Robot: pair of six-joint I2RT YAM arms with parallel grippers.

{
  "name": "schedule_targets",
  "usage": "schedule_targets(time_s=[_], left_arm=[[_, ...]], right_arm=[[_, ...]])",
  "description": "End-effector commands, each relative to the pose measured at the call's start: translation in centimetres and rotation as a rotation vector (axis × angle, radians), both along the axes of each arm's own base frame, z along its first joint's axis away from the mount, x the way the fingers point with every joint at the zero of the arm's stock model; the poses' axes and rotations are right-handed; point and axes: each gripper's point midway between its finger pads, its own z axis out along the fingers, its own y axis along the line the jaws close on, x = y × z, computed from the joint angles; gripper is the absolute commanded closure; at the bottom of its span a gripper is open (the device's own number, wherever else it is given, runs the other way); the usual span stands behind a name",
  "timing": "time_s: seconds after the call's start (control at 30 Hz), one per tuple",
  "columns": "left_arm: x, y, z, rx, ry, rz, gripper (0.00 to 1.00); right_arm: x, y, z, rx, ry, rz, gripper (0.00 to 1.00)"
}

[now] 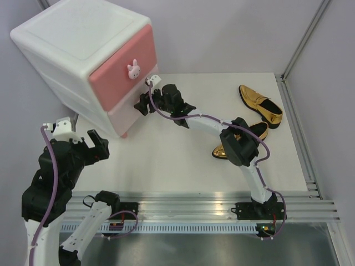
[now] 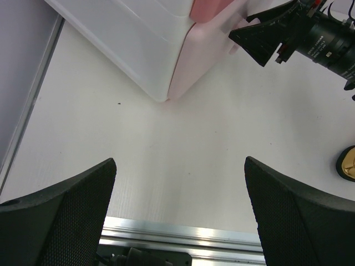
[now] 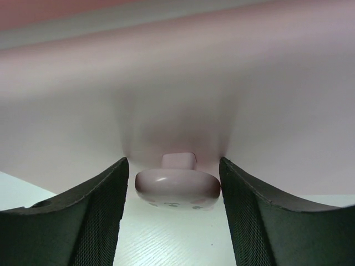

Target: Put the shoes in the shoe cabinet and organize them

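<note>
The shoe cabinet stands at the back left, both drawers shut, with a bunny knob on the deeper pink upper front. My right gripper is at the pale pink lower front. In the right wrist view its jaws straddle the lower bunny knob: the right finger touches it, and the left finger stands a thin gap away. One gold shoe lies at the back right. A second gold shoe is partly hidden under the right arm. My left gripper is open and empty, in front of the cabinet. The green shoes are out of view.
A metal rail runs along the table's near edge. A grey wall post and a side rail bound the right. The left wrist view shows the cabinet's corner, the right gripper and a gold shoe tip.
</note>
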Motion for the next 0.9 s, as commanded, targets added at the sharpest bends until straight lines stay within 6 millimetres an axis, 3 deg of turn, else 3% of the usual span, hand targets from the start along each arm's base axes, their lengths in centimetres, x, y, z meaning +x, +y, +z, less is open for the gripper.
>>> schedule_targets(time_s=[0.0, 0.1, 0.13, 0.2, 0.23, 0.3, 0.33, 0.4, 0.43, 0.53, 0.73, 0.87], left_arm=[[-0.8, 0.0, 0.7, -0.036, -0.019, 0.007, 0.0], [-1.1, 0.2, 0.9, -0.039, -0.03, 0.014, 0.0], [-1.2, 0.2, 1.1, -0.042, -0.038, 0.015, 0.0], [-1.3, 0.3, 1.4, -0.042, -0.046, 0.02, 0.0], [-1.3, 0.4, 1.5, -0.043, -0.049, 0.021, 0.0], [-1.3, 0.4, 1.8, -0.043, -0.056, 0.025, 0.0], [-1.4, 0.5, 2.0, -0.044, -0.063, 0.028, 0.0], [-1.4, 0.6, 2.3, -0.047, -0.071, 0.033, 0.0], [-1.4, 0.6, 2.3, -0.051, -0.073, 0.036, 0.0], [-1.5, 0.7, 2.6, -0.058, -0.079, 0.043, 0.0], [-1.8, 0.9, 3.0, -0.063, -0.091, 0.05, 0.0], [-1.9, 0.7, 2.9, -0.077, -0.083, 0.051, 0.0]], right_arm=[[-1.5, 2.9, 3.8, 0.129, -0.078, 0.073, 0.28], [-2.0, 2.1, 4.5, 0.104, -0.09, 0.067, 0.23], [-2.2, 1.5, 6.3, 0.112, -0.11, 0.052, 0.22], [-2.7, 0.6, 6.3, 0.069, -0.116, 0.043, 0.17], [-3.0, -0.2, 8.3, 0.073, -0.14, 0.032, 0.16], [-3.3, -1.3, 9.1, 0.028, -0.149, 0.016, 0.11], [-3.8, -2.0, 11.0, 0.033, -0.168, 0.008, 0.1], [-3.9, -3.1, 12.0, 0.003, -0.17, -0.023, 0.08], [-4.1, -3.7, 13.9, 0.016, -0.188, -0.036, 0.07], [-4.6, -4.8, 15.5, -0.008, -0.181, -0.053, 0.06], [-4.9, -5.2, 19.4, 0.066, -0.233, -0.066, 0.06], [-4.2, -4.5, 20.5, 0.089, -0.251, -0.067, 0.06]])
